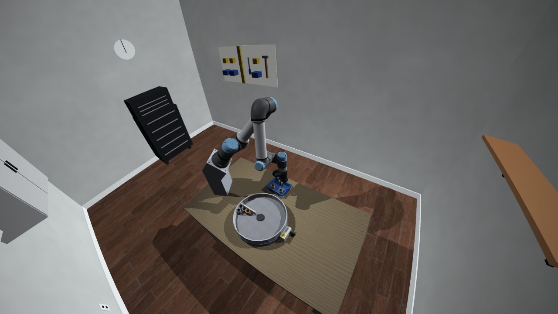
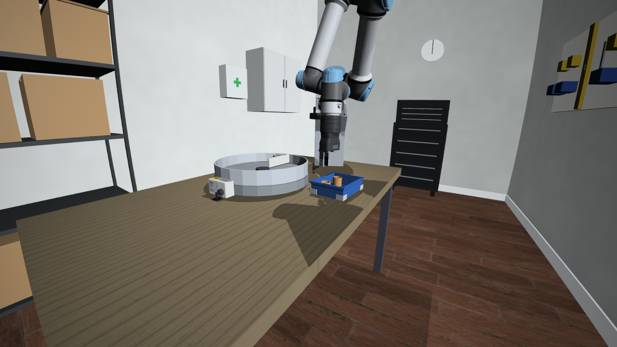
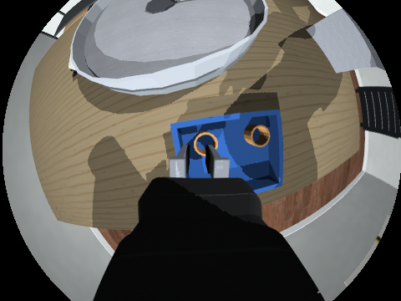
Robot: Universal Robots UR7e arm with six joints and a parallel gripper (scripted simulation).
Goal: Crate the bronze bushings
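My gripper (image 1: 280, 183) (image 2: 324, 165) (image 3: 197, 154) is above the crate, fingers part-way apart with nothing between them. The blue crate (image 1: 287, 190) (image 2: 351, 189) (image 3: 277, 146) holds two bronze bushings. One bushing (image 1: 280, 190) (image 3: 205, 133) is below the fingers, its open end up. The other bushing (image 1: 272, 186) (image 2: 337, 180) (image 3: 249, 135) is at the crate's robot-base side. On the grey turning table (image 1: 284, 220) (image 2: 259, 177) (image 3: 167, 84), at least one bronze bushing (image 1: 247, 211) is beside several steel bushings (image 1: 238, 211), against a pale bar. The wall and bar hide them in the exterior view.
The raised round rim of the turning table stands beside the crate. The pale bar (image 1: 249, 208) (image 2: 279, 161) crosses part of the disc. A small white box (image 1: 286, 233) (image 2: 221, 187) with a black knob is at the rim. The robot's pedestal (image 1: 218, 177) stands at the table's end.
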